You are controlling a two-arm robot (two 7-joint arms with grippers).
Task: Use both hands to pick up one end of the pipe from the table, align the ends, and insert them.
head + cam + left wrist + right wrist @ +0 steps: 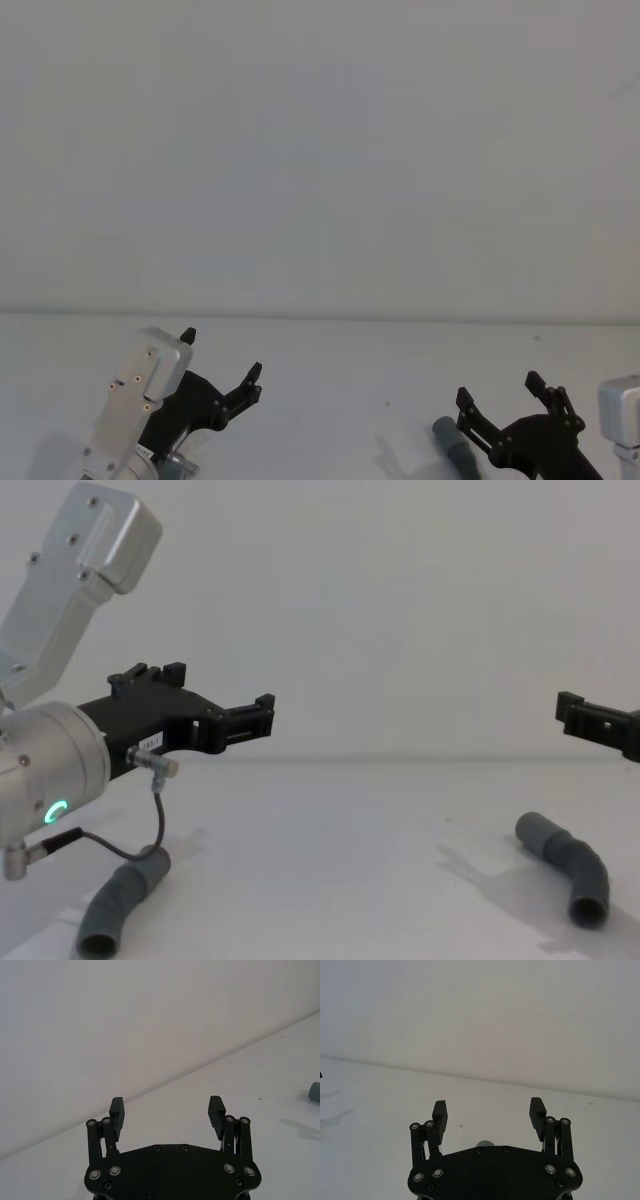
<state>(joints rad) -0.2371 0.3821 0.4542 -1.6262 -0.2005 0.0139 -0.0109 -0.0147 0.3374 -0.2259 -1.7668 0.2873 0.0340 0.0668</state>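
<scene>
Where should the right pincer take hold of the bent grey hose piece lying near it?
Probably just behind the far cuff, leaving that end free, and from above: the hose piece lies flat on the table, and the open right pincer hangs above it.

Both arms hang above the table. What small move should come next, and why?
Probably lower each gripper toward the pipe piece on its side. The left gripper and right gripper hover above the table with jaws open and empty, while the left pipe piece and right pipe piece lie on it.
</scene>
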